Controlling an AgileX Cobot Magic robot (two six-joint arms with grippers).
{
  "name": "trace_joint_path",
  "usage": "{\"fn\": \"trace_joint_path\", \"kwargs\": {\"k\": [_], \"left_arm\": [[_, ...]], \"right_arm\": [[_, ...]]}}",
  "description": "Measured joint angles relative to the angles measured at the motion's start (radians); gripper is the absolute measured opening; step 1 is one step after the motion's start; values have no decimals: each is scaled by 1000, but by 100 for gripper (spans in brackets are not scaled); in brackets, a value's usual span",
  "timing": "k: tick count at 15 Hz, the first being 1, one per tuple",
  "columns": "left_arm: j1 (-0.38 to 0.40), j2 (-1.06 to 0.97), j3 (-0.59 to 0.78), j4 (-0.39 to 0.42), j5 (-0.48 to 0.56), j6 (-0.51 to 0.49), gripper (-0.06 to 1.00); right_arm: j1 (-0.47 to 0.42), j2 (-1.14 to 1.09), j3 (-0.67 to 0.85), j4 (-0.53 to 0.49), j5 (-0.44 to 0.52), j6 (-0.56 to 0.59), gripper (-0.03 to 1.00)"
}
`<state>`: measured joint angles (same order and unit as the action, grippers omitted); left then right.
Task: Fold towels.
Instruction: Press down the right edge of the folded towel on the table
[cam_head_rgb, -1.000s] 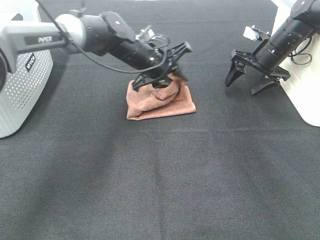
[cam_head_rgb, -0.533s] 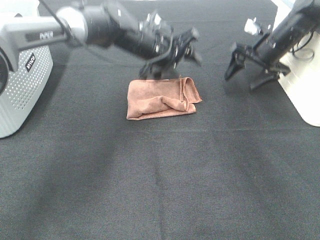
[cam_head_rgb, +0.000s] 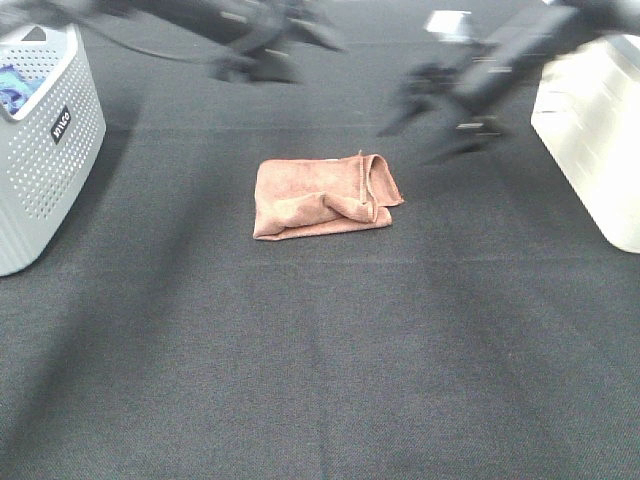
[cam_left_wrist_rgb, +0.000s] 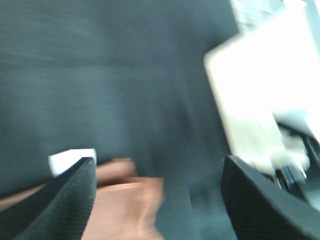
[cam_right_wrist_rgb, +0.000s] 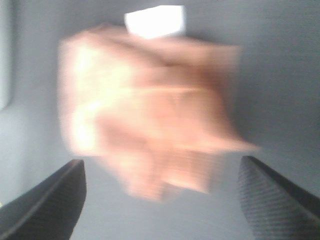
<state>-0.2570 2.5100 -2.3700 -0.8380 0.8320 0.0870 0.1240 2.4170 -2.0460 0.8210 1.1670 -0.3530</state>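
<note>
The left fingers (cam_left_wrist_rgb: 65, 200) stand wide apart, released. Between them are only the dark cloth surface (cam_left_wrist_rgb: 100, 75) and, low in the gap, one end of the brown towel (cam_left_wrist_rgb: 125, 200) with a small white tag (cam_left_wrist_rgb: 72, 161) beside it. They touch none of it. The right fingers (cam_right_wrist_rgb: 50, 200) are spread just as wide and grasp nothing. Past them the towel (cam_right_wrist_rgb: 150, 115) shows as a blurred, bunched brown mass with a white label (cam_right_wrist_rgb: 155, 21) at its far edge, lying on the surface and not in their grip.

In the high camera both arms are streaked with blur. The left arm (cam_head_rgb: 250, 40) hangs over the back part of the surface (cam_head_rgb: 320, 380), well behind the towel. The right arm (cam_head_rgb: 490, 65) reaches in from the far right, its fingers pointing down, behind and to the right of the towel and apart from it.

The towel (cam_head_rgb: 320, 195) lies alone near the middle of the surface, folded into a rough rectangle, with its right end rumpled and turned up in a loose roll. A pale perforated basket (cam_head_rgb: 70, 130) stands at the left edge with something blue (cam_head_rgb: 15, 85) inside. A white bin (cam_head_rgb: 590, 130) stands at the right edge. Both are well apart from the towel.
</note>
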Motion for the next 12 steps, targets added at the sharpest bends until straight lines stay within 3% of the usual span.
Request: {"fn": "trace_joint_path", "kwargs": {"k": [4,7,12], "left_arm": [[96,0,-5,-3,117,0,68],[96,0,-5,-6,139,0,68],[96,0,-5,-11,140,0,68]], "right_arm": [[131,44,-1,155,-55,-86,78],[130,112,-1,215,-115,-101,78],[83,169,-1,217,-130,-125,78]]}}
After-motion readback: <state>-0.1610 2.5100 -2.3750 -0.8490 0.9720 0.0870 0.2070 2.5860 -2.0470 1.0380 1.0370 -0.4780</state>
